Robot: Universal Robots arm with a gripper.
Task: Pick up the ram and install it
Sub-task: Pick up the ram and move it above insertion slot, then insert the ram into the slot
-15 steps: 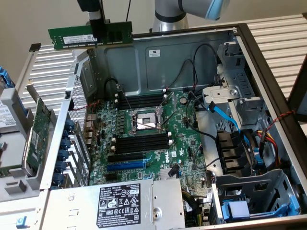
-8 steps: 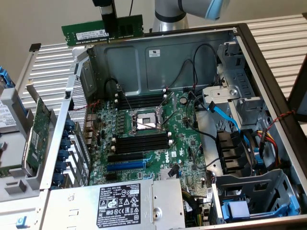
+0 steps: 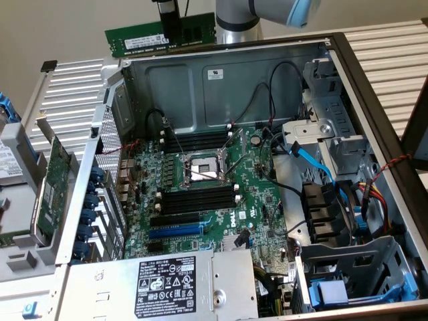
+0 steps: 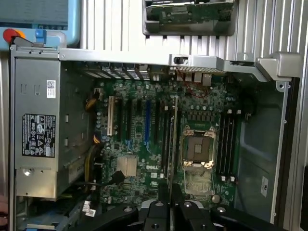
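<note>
The ram (image 3: pixel 134 40), a long green stick with a white label, hangs level in the air above the back wall of the open computer case. My gripper (image 3: pixel 171 30) is shut on it near its middle. From the wrist, the ram (image 4: pixel 172 139) appears edge-on as a thin strip running out from the gripper (image 4: pixel 169 197) over the motherboard. Below lie two banks of black memory slots (image 3: pixel 199 141), (image 3: pixel 199 198) with white clips, one on each side of the processor socket (image 3: pixel 200 168). In the wrist view the stick's edge lines up over the slot bank (image 4: pixel 165 139) beside the socket (image 4: pixel 197 149).
A green expansion card (image 3: pixel 50 190) with a metal bracket stands outside the case at the exterior view's left. The power supply (image 3: pixel 167 284) fills the near side. Blue and black cables (image 3: pixel 314 164) and drive bays (image 3: pixel 348 221) crowd the exterior view's right. The case walls (image 3: pixel 221 80) stand tall.
</note>
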